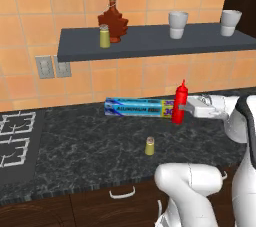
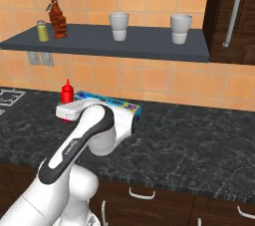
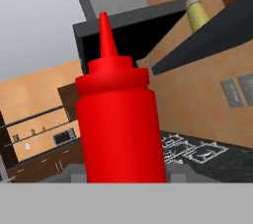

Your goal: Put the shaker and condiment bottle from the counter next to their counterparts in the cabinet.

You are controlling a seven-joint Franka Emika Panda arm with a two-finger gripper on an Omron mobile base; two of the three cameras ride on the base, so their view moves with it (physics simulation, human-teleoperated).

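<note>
Left base view. Hand (image 1: 181, 107) reaches in from the right and is closed around the lower body of the red condiment bottle (image 1: 180, 102). Bottle upright, just in front of a blue foil box (image 1: 138, 107) lying lengthwise at the back of the surface (image 1: 85, 146). Whether the bottle's base touches the surface or is just clear of it, cannot tell. Olive-yellow shaker (image 1: 149, 146) stands alone nearer the front edge, well apart from the bottle and the hand. Stove grates (image 1: 16, 138) at the left end. Above, the dark shelf (image 1: 150, 46) carries a second shaker (image 1: 104, 36) just beside a maple-leaf bottle (image 1: 112, 20) at its left end; two white cups (image 1: 178, 24) further right. Two wall outlets (image 1: 52, 66) under the shelf's left end.

Right base view. Arm covers most of the hand; the condiment bottle's (image 2: 67, 92) red top shows above the wrist, with the foil box (image 2: 112, 103) behind it. Shelf (image 2: 149, 43) with shaker (image 2: 43, 31) and maple-leaf bottle (image 2: 58, 17) at left, cups (image 2: 119, 26) mid and right. Dark cupboard door with a long handle (image 2: 233, 11) at far right.

Hand view. Condiment bottle (image 3: 121, 119) close and central, held between the fingertips; nozzle points up. The shelf shaker (image 3: 197, 13) sits upper right on the shelf edge (image 3: 207, 40).
</note>
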